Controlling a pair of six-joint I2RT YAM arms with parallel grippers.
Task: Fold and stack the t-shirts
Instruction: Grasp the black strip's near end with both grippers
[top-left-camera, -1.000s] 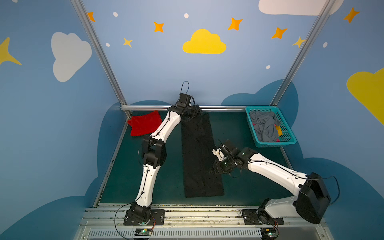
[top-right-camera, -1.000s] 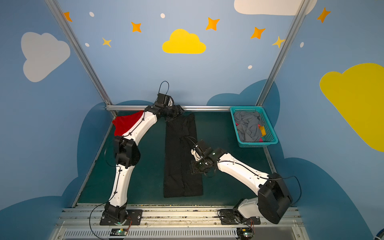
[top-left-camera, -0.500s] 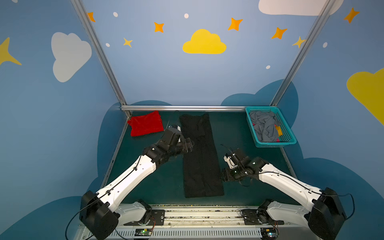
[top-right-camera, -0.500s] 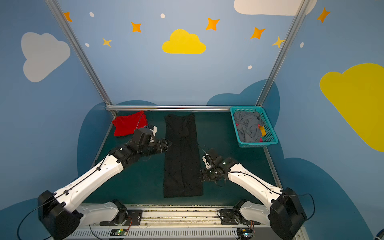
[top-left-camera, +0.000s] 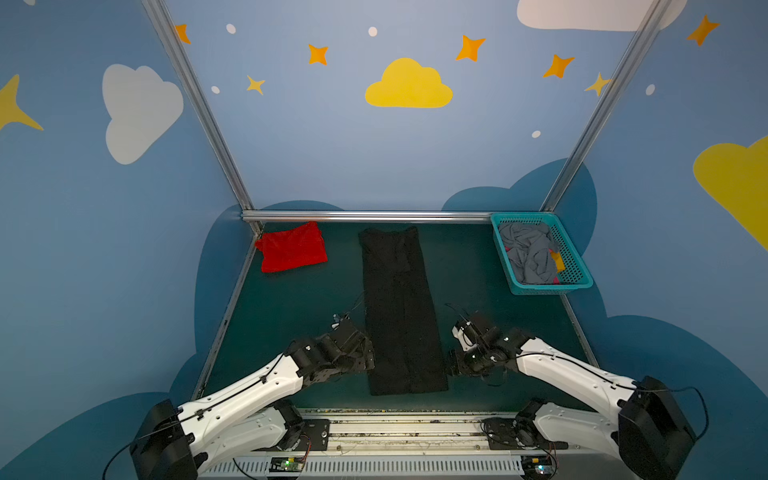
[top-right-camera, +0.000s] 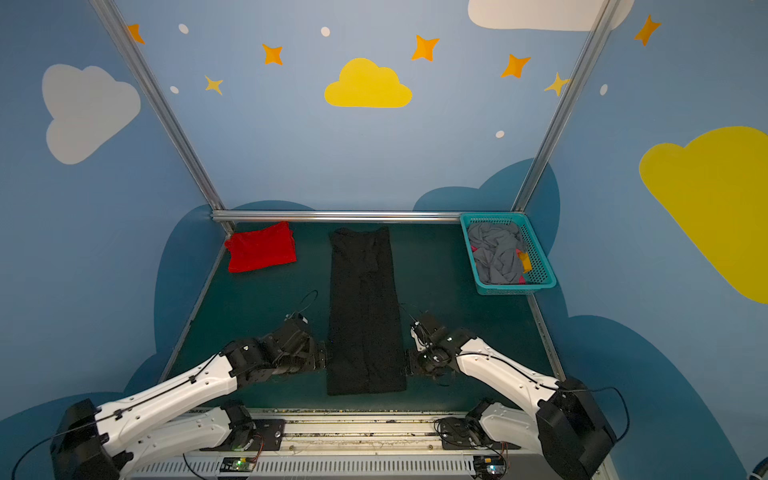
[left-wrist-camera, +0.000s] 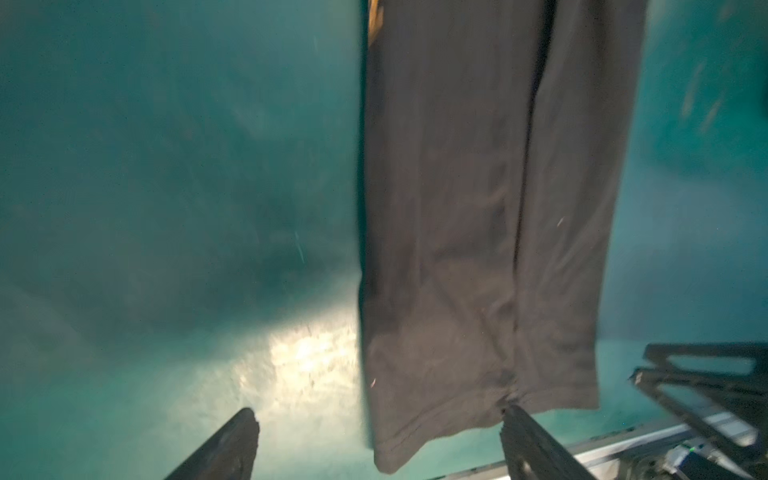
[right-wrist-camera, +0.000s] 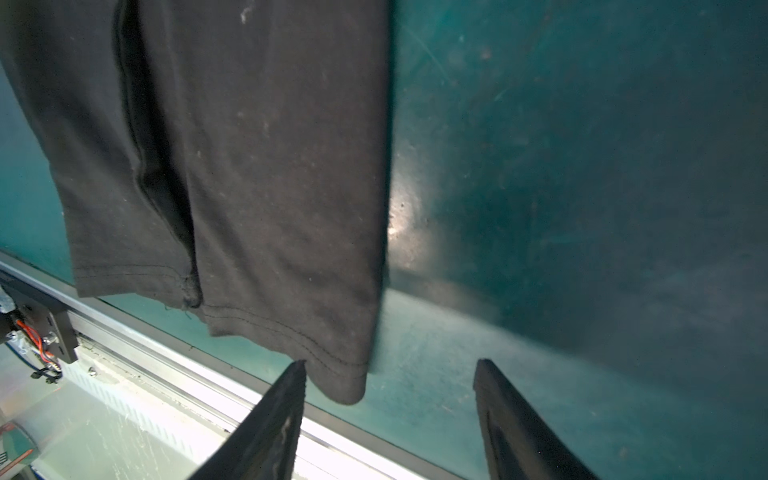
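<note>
Left gripper (left-wrist-camera: 378, 409) and right gripper (right-wrist-camera: 390, 361) have pulled back to flank the black shirt (top-left-camera: 399, 307), a long folded strip; jaws spread, empty. Red shirt (top-left-camera: 293, 247) lies folded.

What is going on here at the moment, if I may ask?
The two arms are folding t-shirts on the green table. The black t-shirt lies in the middle, folded lengthwise into a long strip. The left gripper and the right gripper, both open, sit at its two near corners, each straddling the hem without gripping it. The red t-shirt lies folded in the far left corner. A teal basket at the far right holds grey clothes.
</note>
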